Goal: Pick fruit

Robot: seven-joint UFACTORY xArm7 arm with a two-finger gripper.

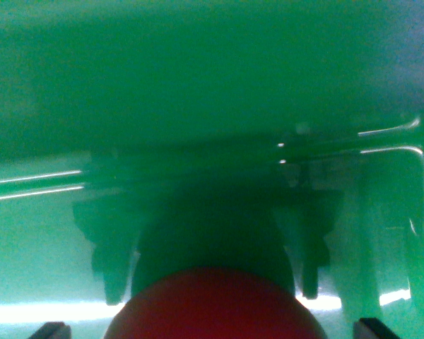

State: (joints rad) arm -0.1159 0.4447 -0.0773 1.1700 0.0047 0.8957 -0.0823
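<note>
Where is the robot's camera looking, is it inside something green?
Probably inside a shiny green plastic bin or tray, seen close up; the picture is blurry. The green walls show reflections, a round red fruit sits at the bottom edge, and the end effector's dark tips flank it.

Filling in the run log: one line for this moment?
view: wrist | gripper: fingertips astride red fruit, closure unclear | container: green glossy bin | contact: cannot tell

Red round fruit (215, 307) (blurred), bottom centre
</note>
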